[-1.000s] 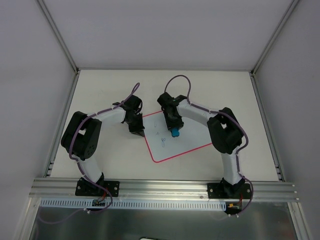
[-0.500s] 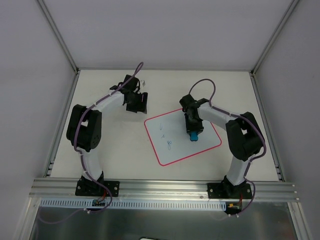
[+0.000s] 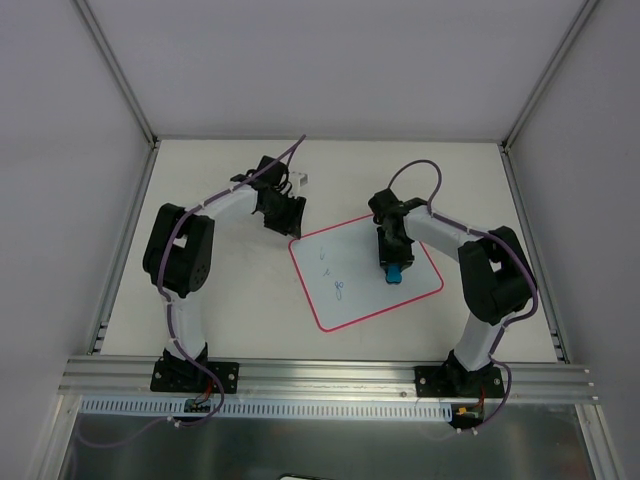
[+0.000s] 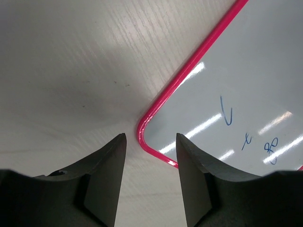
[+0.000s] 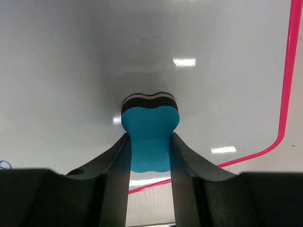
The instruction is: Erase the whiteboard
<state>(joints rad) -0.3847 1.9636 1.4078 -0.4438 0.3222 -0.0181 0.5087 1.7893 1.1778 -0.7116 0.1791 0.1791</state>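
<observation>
The whiteboard [image 3: 352, 288] lies flat on the pale worktop [image 3: 220, 290], a little right of centre and turned at an angle, so that one rounded corner points toward the left arm. Its thin red-pink rim shows in the top view except where the right arm hides it at the far right corner. A few small marks of blue handwriting [image 3: 331, 275] sit on its left half; the right half is plain white. The right fingers [image 5: 116, 175] are clamped on a blue eraser [image 5: 150, 130], one finger on each of its sides. The eraser's dark felt face is down against the board's right half, near the rim on that side. The left fingers [image 4: 106, 175] stand a moderate way apart with nothing between them. They hang over the board's far left corner, and in the left wrist view the curved rim of that corner appears in the gap between the tips. Whether those tips touch the board or the worktop cannot be told from either view. The blue marks lie well apart from the eraser, between the two arms' ends.
</observation>
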